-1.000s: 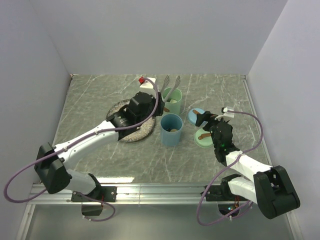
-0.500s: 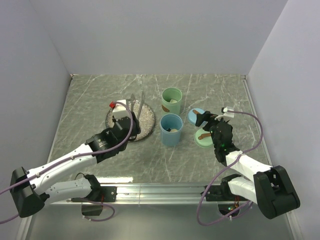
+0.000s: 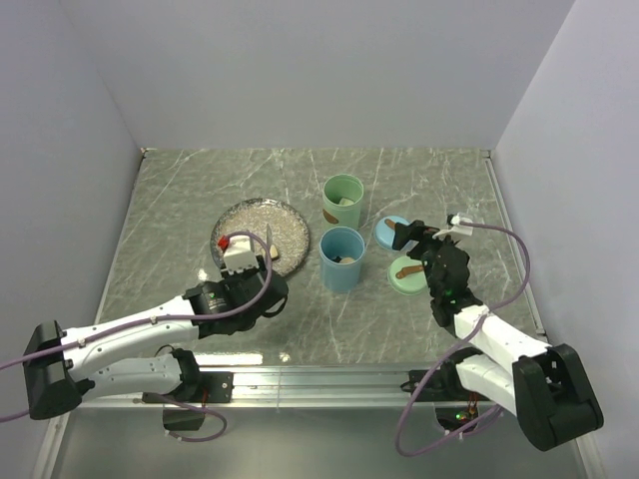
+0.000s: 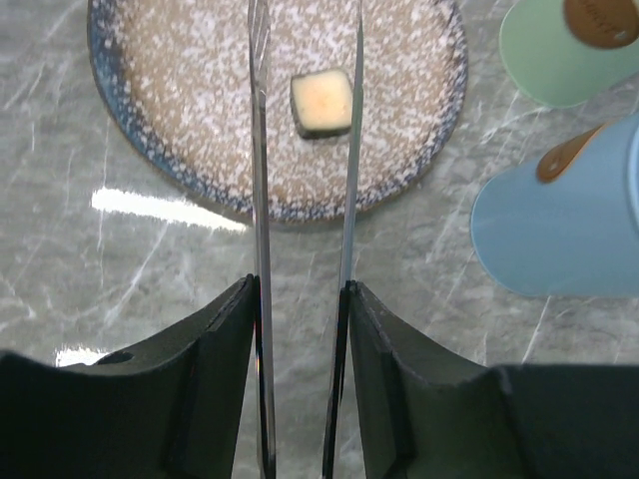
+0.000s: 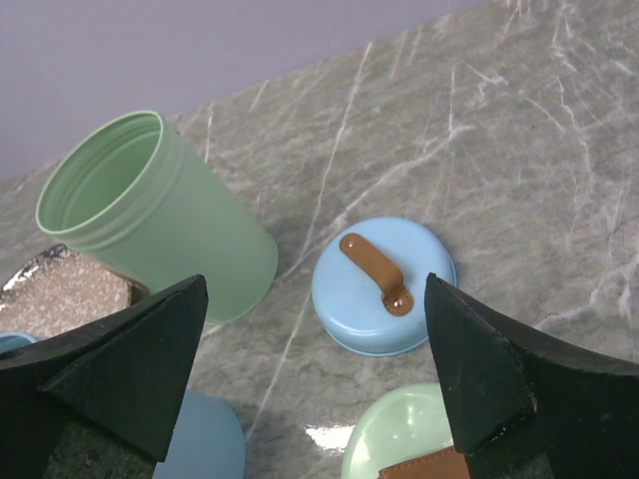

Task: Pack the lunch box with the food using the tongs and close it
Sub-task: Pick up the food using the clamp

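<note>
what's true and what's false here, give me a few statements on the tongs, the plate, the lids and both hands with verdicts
1. The left hand holds the tongs. True.
2. The cube is lifted clear of the plate. False: it lies on the plate, between the tong arms.
3. The right hand is shut on the blue lid. False: it is open above the lid and holds nothing.
4. The green cup and blue cup stand uncovered, both lids on the table. True.

No readable text, labels, brands or numbers on anything visible.
</note>
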{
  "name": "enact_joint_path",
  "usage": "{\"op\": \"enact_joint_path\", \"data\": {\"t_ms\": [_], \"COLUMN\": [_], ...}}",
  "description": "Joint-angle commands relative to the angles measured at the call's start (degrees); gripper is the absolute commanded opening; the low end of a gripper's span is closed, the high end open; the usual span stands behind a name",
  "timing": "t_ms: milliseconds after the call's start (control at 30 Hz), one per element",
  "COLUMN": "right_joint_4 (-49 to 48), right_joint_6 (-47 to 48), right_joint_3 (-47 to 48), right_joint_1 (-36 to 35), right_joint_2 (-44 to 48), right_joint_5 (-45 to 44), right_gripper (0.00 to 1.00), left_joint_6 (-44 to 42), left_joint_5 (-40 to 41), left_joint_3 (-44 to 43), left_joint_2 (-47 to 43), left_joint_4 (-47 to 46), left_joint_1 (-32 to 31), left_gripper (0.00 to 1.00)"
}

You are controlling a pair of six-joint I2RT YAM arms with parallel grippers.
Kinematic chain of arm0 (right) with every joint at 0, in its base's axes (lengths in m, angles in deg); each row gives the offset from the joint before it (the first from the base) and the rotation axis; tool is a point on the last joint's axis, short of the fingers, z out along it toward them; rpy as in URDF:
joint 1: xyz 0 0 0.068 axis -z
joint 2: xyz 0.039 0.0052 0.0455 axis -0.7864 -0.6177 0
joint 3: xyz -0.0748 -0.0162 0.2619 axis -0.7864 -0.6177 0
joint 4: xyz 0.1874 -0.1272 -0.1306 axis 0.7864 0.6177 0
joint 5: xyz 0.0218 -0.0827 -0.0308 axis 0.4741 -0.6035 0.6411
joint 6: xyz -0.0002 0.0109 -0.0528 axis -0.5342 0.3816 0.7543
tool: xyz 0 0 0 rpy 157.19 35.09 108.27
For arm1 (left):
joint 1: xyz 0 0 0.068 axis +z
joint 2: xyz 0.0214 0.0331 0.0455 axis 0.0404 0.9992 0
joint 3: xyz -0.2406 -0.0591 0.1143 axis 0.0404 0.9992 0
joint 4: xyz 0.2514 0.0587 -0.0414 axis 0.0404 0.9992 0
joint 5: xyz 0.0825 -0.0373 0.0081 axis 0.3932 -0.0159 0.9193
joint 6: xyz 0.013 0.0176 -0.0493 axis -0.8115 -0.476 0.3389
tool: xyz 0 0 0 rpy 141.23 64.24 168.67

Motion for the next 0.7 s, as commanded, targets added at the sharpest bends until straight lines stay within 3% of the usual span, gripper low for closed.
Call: {"op": "enact_joint_path", "data": {"t_ms": [0,667], "right_joint_4": [-1.1,0.6], "right_joint_6": [0.1,0.1], "right_joint_3": [-0.1,-1.5], "right_joint_1": [-0.4,-0.3], "right_joint_2": [2.1,6.2], "right_joint_5": [-0.4,-0.4], "right_gripper": [0.95,0.95], "left_joint_6": [7.0,7.3], "left_joint_5": [3.2,-0.1], "left_joint_3": [0.4,3.3], "left_joint_2": [0.6,2.2], "left_joint_4": [4.0,-1.8], "left_joint_1": [-1.9,-6.0], "left_gripper": [0.46,0.48]}}
